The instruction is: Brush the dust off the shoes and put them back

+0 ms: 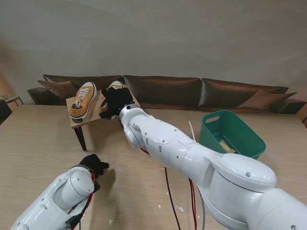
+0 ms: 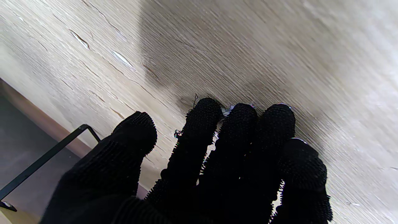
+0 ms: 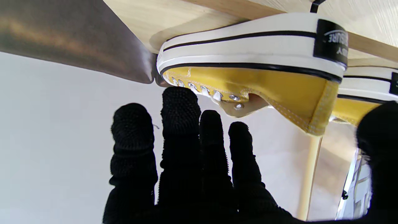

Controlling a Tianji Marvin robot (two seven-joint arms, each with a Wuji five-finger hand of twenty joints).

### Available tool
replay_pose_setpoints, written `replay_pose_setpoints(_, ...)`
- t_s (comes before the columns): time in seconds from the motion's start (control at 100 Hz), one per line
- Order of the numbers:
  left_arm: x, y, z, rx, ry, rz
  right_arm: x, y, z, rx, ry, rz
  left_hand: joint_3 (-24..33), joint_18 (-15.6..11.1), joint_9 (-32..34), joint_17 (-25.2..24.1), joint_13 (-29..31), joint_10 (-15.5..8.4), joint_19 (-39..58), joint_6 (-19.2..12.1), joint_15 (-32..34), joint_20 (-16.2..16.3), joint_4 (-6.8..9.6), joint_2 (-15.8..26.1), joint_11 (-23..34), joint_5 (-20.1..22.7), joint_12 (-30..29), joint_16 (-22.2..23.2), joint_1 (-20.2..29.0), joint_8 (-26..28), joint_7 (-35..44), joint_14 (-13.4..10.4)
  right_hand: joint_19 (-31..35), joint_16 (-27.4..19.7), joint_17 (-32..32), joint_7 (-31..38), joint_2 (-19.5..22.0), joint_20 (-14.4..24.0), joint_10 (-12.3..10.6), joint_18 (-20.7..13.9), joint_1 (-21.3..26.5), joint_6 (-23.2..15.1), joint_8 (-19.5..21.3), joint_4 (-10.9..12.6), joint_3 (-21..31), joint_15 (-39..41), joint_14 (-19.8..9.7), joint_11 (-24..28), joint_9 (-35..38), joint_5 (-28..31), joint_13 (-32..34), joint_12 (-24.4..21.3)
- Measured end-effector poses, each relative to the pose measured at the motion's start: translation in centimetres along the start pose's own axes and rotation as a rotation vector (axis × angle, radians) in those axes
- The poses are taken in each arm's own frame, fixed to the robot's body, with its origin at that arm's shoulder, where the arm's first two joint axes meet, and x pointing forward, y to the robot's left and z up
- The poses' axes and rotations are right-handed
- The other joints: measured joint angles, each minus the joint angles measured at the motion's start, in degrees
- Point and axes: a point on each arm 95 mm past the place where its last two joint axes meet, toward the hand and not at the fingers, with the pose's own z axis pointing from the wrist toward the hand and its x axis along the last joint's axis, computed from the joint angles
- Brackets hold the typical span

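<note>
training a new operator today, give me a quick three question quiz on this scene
1. True or false: both yellow shoes sit on the small wooden stand.
2. Which hand reaches to the shoes: A) left hand B) right hand?
3. What colour is the bin on the table's right?

Key: 1 true; 2 B; 3 green.

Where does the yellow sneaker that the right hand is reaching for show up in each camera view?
Stand view: the yellow sneaker sits on the small wooden stand, mostly hidden behind the right hand.
Left wrist view: not in it, mostly table top and the left hand.
Right wrist view: it fills the middle, just past the fingertips.
Shared landmark: the second sneaker beside it.
</note>
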Motion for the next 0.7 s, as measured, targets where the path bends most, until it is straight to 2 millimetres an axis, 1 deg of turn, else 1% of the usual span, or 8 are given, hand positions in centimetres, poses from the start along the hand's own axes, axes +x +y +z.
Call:
replay_pose_setpoints(0.06,0.1,0.0,0.1,-0.003,0.004,0.001,-0.1,0.1,-0.3,-0.01,-0.006,0.016,0.0,0.42,0.15,0.0,0.0,0.13,0.47,0.0,0.52,0.02,0.0,0.0,0.01,0.09,0.44,0.0,0.0,0.0,0.38,0.24,-0.17,0.0,0.0,-0.13,-0.27,0.01,0.0,0.05,-1.95,-0.72,0.0,0.03,1.31,-0.51,0.58,-0.26,-0.36,0.01,0.0,-0.04)
replay_pose_setpoints(0.2,0.3,0.0,0.3,-0.014,0.011,0.004,-0.5,0.7,-0.9,-0.038,-0.039,0.082,0.0,1.04,0.24,0.0,0.0,0.5,0.62,0.01,0.79,0.5,0.0,0.0,0.02,0.5,0.7,-0.04,0.0,0.0,0.44,0.57,-1.58,-0.03,0.0,-0.13,-0.22,0.07,0.0,1.35,-2.03,-3.92,2.11,0.04,2.1,-2.21,1.58,-0.88,-0.36,0.4,-1.13,-0.05)
replay_pose_setpoints(0.33,0.4,0.0,0.4,-0.017,0.021,0.005,-1.0,1.5,-1.9,-0.083,-0.059,0.132,0.0,1.09,0.27,0.0,0.0,0.56,0.87,0.01,1.22,0.54,0.0,0.0,0.04,0.57,0.96,-0.04,0.0,0.0,0.46,0.57,-2.24,-0.44,0.0,0.3,-0.22,0.09,0.0,1.6,-2.03,-7.1,3.32,0.04,2.1,-3.35,2.17,-1.66,-1.06,4.64,-2.38,-0.05)
replay_pose_setpoints(0.45,0.4,0.0,0.4,-0.018,0.029,0.009,-1.8,2.2,-3.0,-0.136,-0.074,0.178,0.0,1.1,0.33,0.0,0.0,0.61,0.99,0.01,1.3,0.54,0.0,0.0,0.13,0.59,0.97,-0.04,0.0,0.0,0.47,0.57,-2.27,-0.45,0.0,1.36,-0.22,0.18,0.0,2.13,-2.03,-8.66,4.97,0.04,2.1,-3.79,2.8,-1.65,-1.06,7.49,-2.38,-0.05)
replay_pose_setpoints(0.5,0.4,0.0,0.4,-0.017,0.032,0.012,-2.1,2.4,-3.5,-0.154,-0.078,0.193,0.0,1.1,0.33,0.0,0.0,0.62,1.01,0.01,1.3,0.54,0.0,0.0,0.14,0.59,0.97,-0.04,0.0,0.0,0.47,0.57,-2.51,-0.45,0.0,1.26,-0.22,1.32,0.0,2.19,-2.02,-9.18,7.66,0.04,2.1,-4.0,2.88,-1.65,-0.99,9.63,-2.38,-0.05)
replay_pose_setpoints(0.57,0.4,0.0,0.4,-0.016,0.036,0.015,-2.4,2.8,-4.3,-0.176,-0.081,0.212,0.0,1.11,0.33,0.0,0.0,0.62,1.01,0.01,1.3,0.54,0.0,0.0,0.16,0.59,0.97,-0.04,0.0,0.0,0.47,0.57,-2.83,-0.45,0.0,1.38,-0.22,1.37,0.0,2.26,-1.9,-9.81,9.24,0.05,2.1,-4.19,2.91,-1.65,-0.89,11.0,-2.38,-0.05)
replay_pose_setpoints(0.65,0.4,0.1,0.4,-0.014,0.043,0.016,-2.9,3.2,-5.2,-0.198,-0.086,0.244,0.0,1.11,0.33,0.0,0.0,0.63,1.01,0.01,1.3,0.54,0.0,0.0,0.17,0.59,0.97,-0.04,0.0,0.0,0.47,0.58,-4.0,-1.13,0.0,1.05,-0.22,1.38,0.0,3.46,-1.82,-10.4,9.51,0.05,2.1,-6.65,3.8,-3.58,0.65,12.12,-2.38,-0.05)
replay_pose_setpoints(0.7,0.4,0.1,0.5,-0.012,0.049,0.017,-3.3,3.4,-5.8,-0.211,-0.092,0.269,0.0,1.11,0.34,0.0,0.0,0.65,1.08,0.01,1.37,0.54,0.0,0.0,0.26,0.59,0.98,-0.04,0.0,0.0,0.47,0.58,-5.37,-1.77,0.0,0.48,-0.27,1.38,0.0,3.85,-0.67,-10.44,9.51,0.07,2.19,-8.41,4.45,-2.76,0.61,12.65,-2.66,-0.05)
